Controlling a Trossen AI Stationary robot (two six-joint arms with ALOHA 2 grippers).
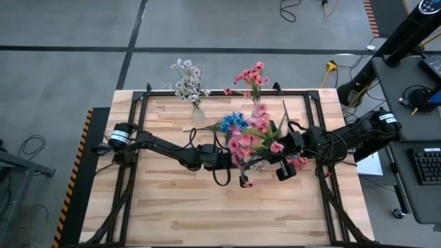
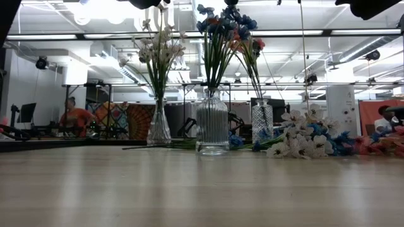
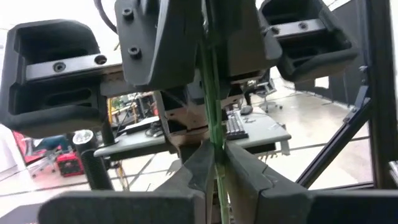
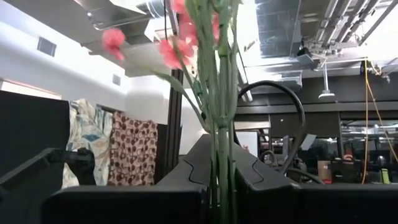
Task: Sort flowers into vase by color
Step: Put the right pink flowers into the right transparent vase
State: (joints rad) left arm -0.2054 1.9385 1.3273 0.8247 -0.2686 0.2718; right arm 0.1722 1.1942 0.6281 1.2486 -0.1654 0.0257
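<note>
Flowers fill both hands at the middle of the desk [image 1: 172, 207]. Our right hand [image 4: 219, 186] is pinched tight on a bundle of thick green stems [image 4: 219, 106] topped with pink blossoms [image 4: 171, 53]; our left hand [image 3: 214, 171] is closed on one thin green stem [image 3: 211, 93] running straight up between its fingers. From above, the two hands meet just beside each other under a raised mass of pink sprays [image 1: 248, 141] with a blue cluster [image 1: 234, 122] at its far edge.

We judge the step to be carrying the pink bunch to its vase. To do it well, we should keep the stems upright and gathered, and free the left hand's stem before lowering.

Farther out, a slim vase holds white flowers [image 1: 187, 83], another holds pink flowers [image 1: 251, 76], and the ribbed glass vase [image 2: 213, 129] carries blue-topped stems. Loose white, blue and pink sprays [image 2: 315, 142] lie on the desk beside it.
</note>
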